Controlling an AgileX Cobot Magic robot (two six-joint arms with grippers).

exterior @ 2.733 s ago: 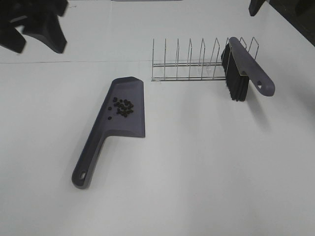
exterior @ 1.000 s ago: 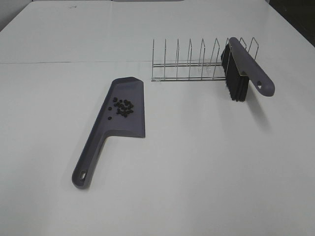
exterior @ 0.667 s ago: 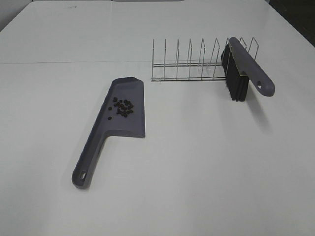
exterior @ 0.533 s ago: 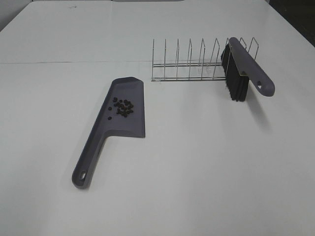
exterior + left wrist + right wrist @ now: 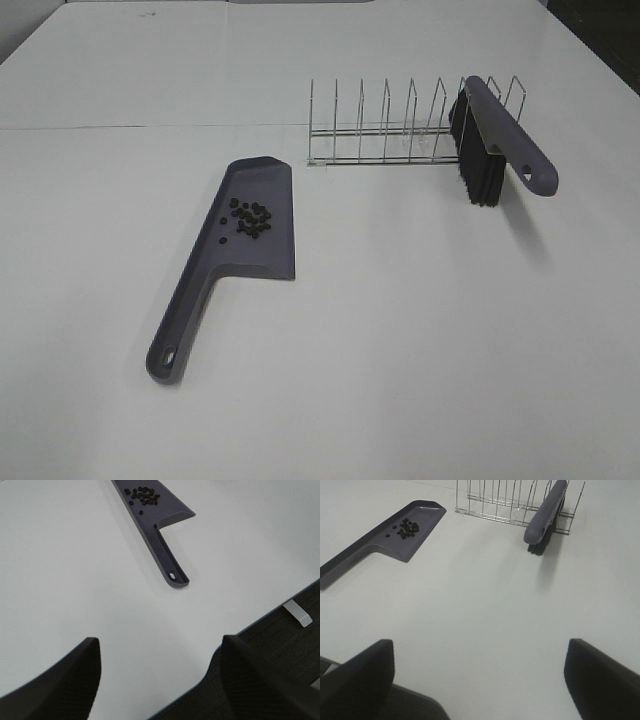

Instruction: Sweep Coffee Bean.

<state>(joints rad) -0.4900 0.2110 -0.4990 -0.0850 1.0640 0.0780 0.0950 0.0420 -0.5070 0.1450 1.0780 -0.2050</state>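
The coffee beans (image 5: pixel 249 219) lie in a small dark cluster on the blade of the grey dustpan (image 5: pixel 262 243), which lies flat left of centre with its handle towards the front. They also show in the left wrist view (image 5: pixel 143 495) and the right wrist view (image 5: pixel 406 528). The grey brush (image 5: pixel 500 135) with black bristles leans in the wire rack (image 5: pixel 385 135) at its right end. Neither gripper shows in the exterior view. My left gripper (image 5: pixel 160 680) is open and empty over the table's front edge. My right gripper (image 5: pixel 477 675) is open and empty, well back from the brush (image 5: pixel 545 515).
The white table (image 5: pixel 400 330) has a front edge with dark floor beyond it in the left wrist view (image 5: pixel 280 645). The wire rack (image 5: pixel 510 502) stands at the back.
Both arms, dark at the top corners 2.7 s ago, have left the exterior view. Dustpan, beans and brush have not moved.
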